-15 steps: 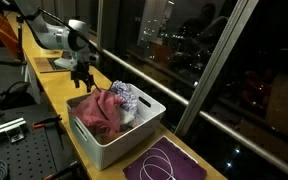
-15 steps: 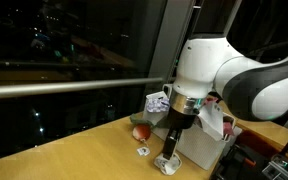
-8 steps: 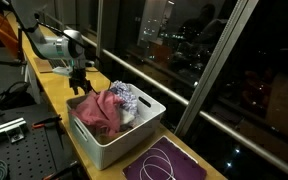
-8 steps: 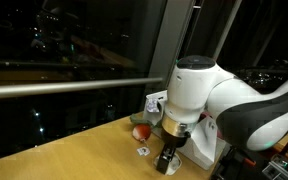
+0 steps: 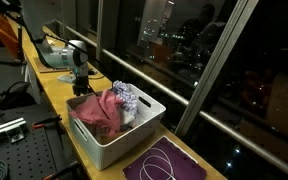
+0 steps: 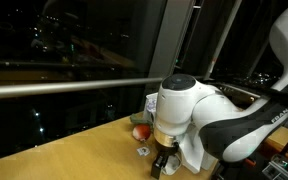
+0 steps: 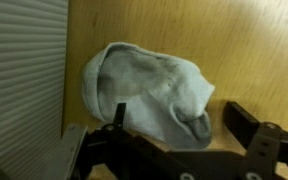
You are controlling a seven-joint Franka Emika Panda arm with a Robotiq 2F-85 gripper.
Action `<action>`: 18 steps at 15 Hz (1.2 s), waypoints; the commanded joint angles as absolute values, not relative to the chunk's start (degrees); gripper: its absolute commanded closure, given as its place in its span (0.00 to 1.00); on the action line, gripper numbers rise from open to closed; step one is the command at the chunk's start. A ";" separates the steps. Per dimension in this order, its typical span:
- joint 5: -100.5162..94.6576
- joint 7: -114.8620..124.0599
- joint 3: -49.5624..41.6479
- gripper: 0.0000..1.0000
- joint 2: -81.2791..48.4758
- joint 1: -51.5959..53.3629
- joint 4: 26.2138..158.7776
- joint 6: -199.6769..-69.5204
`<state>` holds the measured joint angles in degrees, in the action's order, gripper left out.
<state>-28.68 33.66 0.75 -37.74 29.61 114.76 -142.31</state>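
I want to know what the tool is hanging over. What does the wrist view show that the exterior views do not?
Only the wrist view clearly shows a pale grey sock lying crumpled on the wood, just ahead of the open tool. Only an exterior view shows the white bin holding a pink cloth, the purple mat, the dark window and the arm. Both share the wooden bench and the tool low over it.

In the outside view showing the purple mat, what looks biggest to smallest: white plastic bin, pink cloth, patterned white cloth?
1. white plastic bin
2. crumpled pink cloth
3. patterned white cloth
Both cloths lie in the bin, about equally near the camera, so this order looks safe.
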 commanded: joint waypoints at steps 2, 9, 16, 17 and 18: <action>-28.09 34.33 -0.57 0.41 -40.70 30.95 112.18 -143.02; -27.99 35.57 -0.40 0.94 -37.82 31.34 114.64 -143.29; -29.37 35.47 -0.74 0.99 -25.57 30.70 118.39 -138.36; -29.89 35.37 -0.87 0.99 -22.89 30.17 119.13 -137.16; -30.51 35.67 -1.04 0.99 -20.28 29.65 119.48 -135.61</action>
<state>-28.73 35.47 -0.16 -29.42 30.33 115.56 -139.27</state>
